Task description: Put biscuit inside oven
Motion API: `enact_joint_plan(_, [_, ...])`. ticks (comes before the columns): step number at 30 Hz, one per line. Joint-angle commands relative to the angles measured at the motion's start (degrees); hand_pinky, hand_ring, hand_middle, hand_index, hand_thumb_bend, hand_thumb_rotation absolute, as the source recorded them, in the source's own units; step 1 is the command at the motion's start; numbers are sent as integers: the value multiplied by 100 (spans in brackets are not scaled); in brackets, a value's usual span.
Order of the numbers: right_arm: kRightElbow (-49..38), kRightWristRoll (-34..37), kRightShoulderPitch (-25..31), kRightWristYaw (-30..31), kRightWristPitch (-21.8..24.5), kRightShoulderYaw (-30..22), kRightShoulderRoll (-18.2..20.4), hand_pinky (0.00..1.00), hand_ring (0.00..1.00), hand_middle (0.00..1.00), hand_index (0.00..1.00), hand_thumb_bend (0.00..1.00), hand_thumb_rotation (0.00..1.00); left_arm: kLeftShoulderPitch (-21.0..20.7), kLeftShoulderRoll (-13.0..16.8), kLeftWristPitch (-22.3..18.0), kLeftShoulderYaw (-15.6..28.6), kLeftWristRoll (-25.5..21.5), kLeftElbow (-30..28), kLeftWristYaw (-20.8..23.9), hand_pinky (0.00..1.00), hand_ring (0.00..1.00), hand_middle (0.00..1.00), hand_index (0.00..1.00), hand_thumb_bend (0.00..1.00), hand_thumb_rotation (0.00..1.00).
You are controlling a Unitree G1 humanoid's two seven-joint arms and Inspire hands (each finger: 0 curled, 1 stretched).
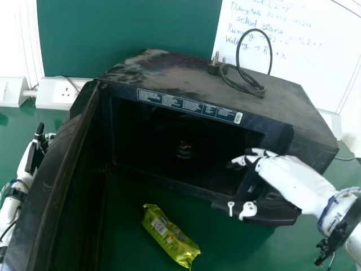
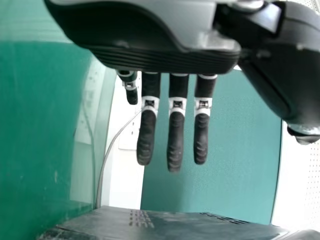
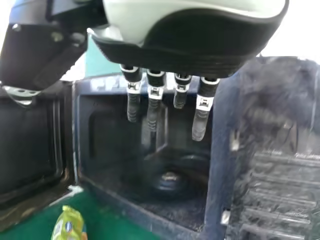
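Biscuit packet (image 1: 171, 236): on the green table (image 1: 225, 248), outside the oven (image 1: 211, 101), near side of its mouth. Lies aslant, far end to the left, near end to the right. No hand touching it.

Left of packet: oven door (image 1: 59, 186), swung open towards the near side. Far of packet: cavity, with a small hub (image 1: 184, 149) standing up from its floor.

Right hand (image 1: 285, 172): at the right part of the opening, fingers (image 3: 153, 112) extended, nothing held. Left hand (image 1: 37, 155): left of the door, on its outer side, fingers likewise extended, empty.

Step, as judged: pick-up to be made; the right hand looks the likelier one, the door standing between left hand and packet.

Risks noted:
1. Missed or partial grasp. Cause: low packet, loose glossy wrapper; a pinch at one end may let it slip or pivot.
2. Right hand striking the oven's front frame on its way down. Cause: it sits close to the right side of the opening.
3. Packet catching on the cavity's lower edge, or ending tilted on the hub. Cause: too little lift or too early a release.
4. Door nudged inward, narrowing the entry. Cause: either arm brushing it.
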Motion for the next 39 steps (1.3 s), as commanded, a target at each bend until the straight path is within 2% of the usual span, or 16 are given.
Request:
enact_joint_plan(1, [126,71,-63,66,-221,17,-77,76,85,87,89,95,67,100,-71,-31,-31,48,-78,4,27,31,40,49,52,7])
enact_joint_plan(6, [461,254,-126,185,-467,97,-160,76,87,89,90,98,66,111,-185,-110,-69,111,-144,47,26,30,40,49,52,7])
enact_joint_plan(11, [617,422,-246,328,-448,174,-244,79,90,93,93,100,67,150,-308,-152,-100,160,-290,47,26,31,40,49,52,7])
enact_joint_plan(14, [580,538,-354,384,-260,295,-297,79,91,95,95,100,67,195,-337,-152,-129,215,-393,71,26,31,40,49,52,7])
enact_joint_plan(19, [229,582,-536,335,411,748,-325,82,92,96,97,98,61,249,-396,-32,-140,215,-585,135,26,31,40,49,52,7])
enact_joint_plan(20, [161,543,-543,309,508,874,-310,79,92,96,97,98,61,256,-407,-6,-141,200,-612,136,26,31,40,49,52,7])
enact_joint_plan(22, [17,361,-523,193,695,1170,-246,74,90,95,96,98,63,274,-434,53,-143,177,-679,153,26,31,40,49,52,6])
enact_joint_plan(23, [-55,290,-558,154,881,1363,-242,74,90,96,96,98,64,290,-425,5,-161,233,-691,173,26,30,40,49,52,6])
enact_joint_plan(28, [-368,-216,-860,-20,1613,2374,-234,80,93,96,97,99,66,313,-429,-36,-171,279,-734,196,26,31,41,49,52,6])
enact_joint_plan(31, [-534,-684,-1020,-133,2003,2992,-157,84,92,95,95,99,66,315,-439,-17,-181,263,-766,175,26,31,40,49,52,6])
enact_joint_plan(33, [-661,-1041,-1227,-21,2497,3517,-173,86,93,95,95,99,66,323,-444,-19,-189,273,-786,181,26,31,40,49,52,6])
enact_joint_plan(36, [-762,-1643,-1620,215,3139,4349,-134,78,93,97,97,98,66,328,-471,41,-184,250,-831,217,26,31,40,49,52,6])
enact_joint_plan(39, [-752,-2328,-1908,397,3582,5127,84,76,92,96,97,95,63,322,-478,60,-182,245,-834,217,26,30,40,49,52,6])
